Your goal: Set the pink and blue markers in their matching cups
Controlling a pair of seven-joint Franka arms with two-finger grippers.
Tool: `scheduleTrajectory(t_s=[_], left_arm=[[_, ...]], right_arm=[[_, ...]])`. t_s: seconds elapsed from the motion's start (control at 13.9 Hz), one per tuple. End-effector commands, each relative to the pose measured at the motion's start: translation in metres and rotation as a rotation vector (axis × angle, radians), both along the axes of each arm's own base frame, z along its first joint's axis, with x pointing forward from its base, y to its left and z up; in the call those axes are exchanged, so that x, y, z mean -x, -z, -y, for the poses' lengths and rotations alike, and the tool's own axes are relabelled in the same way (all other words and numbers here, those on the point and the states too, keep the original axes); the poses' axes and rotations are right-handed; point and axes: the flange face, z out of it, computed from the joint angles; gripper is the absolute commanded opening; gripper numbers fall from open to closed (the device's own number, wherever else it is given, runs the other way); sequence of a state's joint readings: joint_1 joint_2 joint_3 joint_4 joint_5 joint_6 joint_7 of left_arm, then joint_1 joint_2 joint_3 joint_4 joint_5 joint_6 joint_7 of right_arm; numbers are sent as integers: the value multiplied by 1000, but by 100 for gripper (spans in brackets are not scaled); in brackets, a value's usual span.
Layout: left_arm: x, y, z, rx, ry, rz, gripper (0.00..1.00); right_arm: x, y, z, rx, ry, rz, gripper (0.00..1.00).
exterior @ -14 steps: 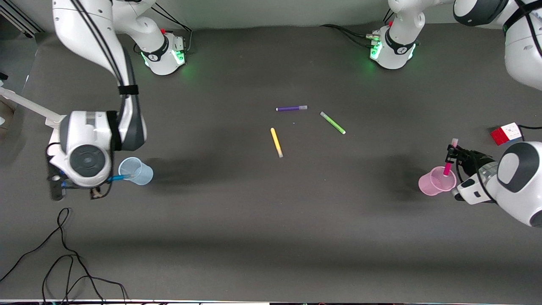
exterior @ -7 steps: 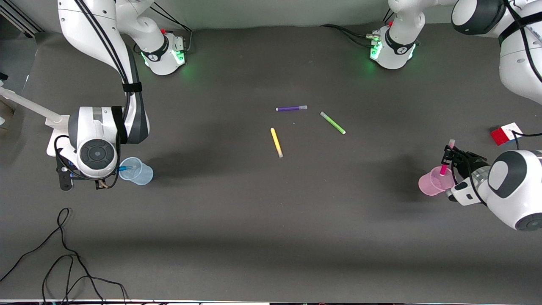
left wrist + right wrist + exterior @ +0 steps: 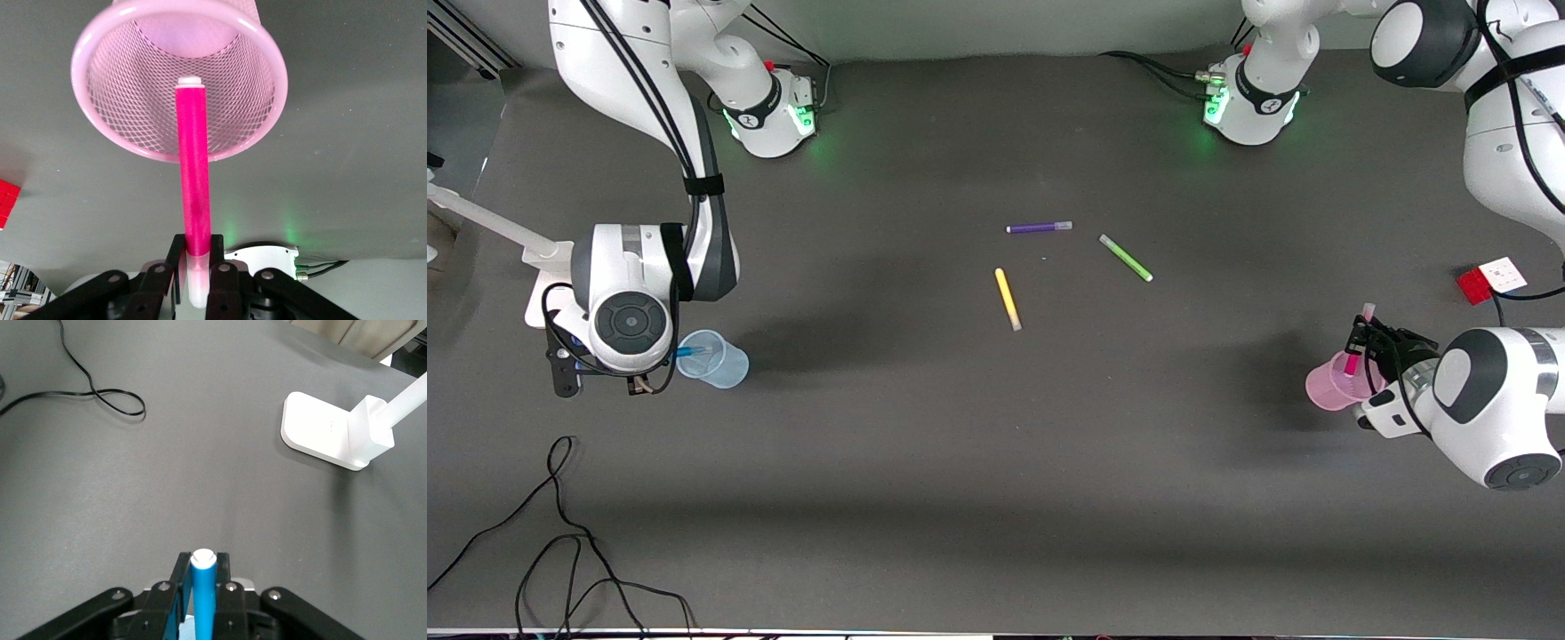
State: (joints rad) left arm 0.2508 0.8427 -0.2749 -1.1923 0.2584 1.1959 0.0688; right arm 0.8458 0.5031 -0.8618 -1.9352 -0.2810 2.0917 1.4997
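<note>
Even, fairly bright overhead light falls on the matte dark grey desk (image 3: 996, 444), without glare. Soft, broad shadows spread beside both arms toward the middle. Green lamps glow at the two bases. The pale pink mesh-walled translucent cup (image 3: 127, 87) looks washed out in the left wrist view.

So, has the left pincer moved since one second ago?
Yes. The left pincer, shut on the pink marker, has shifted away from the red block, over the pink cup.

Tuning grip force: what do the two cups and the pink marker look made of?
Pink cup: translucent plastic with a smooth glossy rim; the wall shows a fine mesh pattern, likely moulded texture. Blue cup: thin, pale, see-through plastic, looks smooth. Pink marker: smooth, slightly glossy plastic barrel with a paler translucent cap end, clamped in the left gripper.
</note>
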Motion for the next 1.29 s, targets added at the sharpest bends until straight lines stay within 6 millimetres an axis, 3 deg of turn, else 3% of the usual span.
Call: scheduleTrajectory(t_s=[0.0, 0.07, 0.14, 0.22, 0.36, 0.43, 0.57, 0.72, 0.79, 1.01, 1.22], left_arm=[[-9, -4, 1, -14, 16, 36, 64], [-9, -3, 1, -15, 17, 39, 77], [-10, -4, 1, -16, 16, 42, 92], [-10, -4, 1, -15, 15, 42, 100], [-10, -5, 1, -17, 15, 43, 100], [-11, -10, 1, -20, 12, 52, 100], [-22, -34, -8, -48, -21, 111, 100], [-24, -60, -13, -129, -71, 159, 100], [-23, -81, -10, -130, -67, 188, 100], [-10, -155, 3, -94, -48, 316, 100], [21, -218, 16, -57, -68, 483, 100]], right_arm=[[3, 10, -5, 41, -12, 3, 38], [3, 10, -4, 40, -9, 1, 50], [4, 9, -3, 39, -6, -3, 73], [3, 7, -3, 39, -3, -2, 99], [0, -8, -4, 24, -9, 12, 100], [-4, -25, -4, 9, -3, 22, 100], [-6, -72, 1, -63, -32, 34, 100], [7, -124, 15, -166, -100, 4, 100], [12, -148, 22, -212, -141, 0, 100], [23, -194, 40, -314, -354, -43, 100], [29, -204, 26, -454, -453, -81, 100]])
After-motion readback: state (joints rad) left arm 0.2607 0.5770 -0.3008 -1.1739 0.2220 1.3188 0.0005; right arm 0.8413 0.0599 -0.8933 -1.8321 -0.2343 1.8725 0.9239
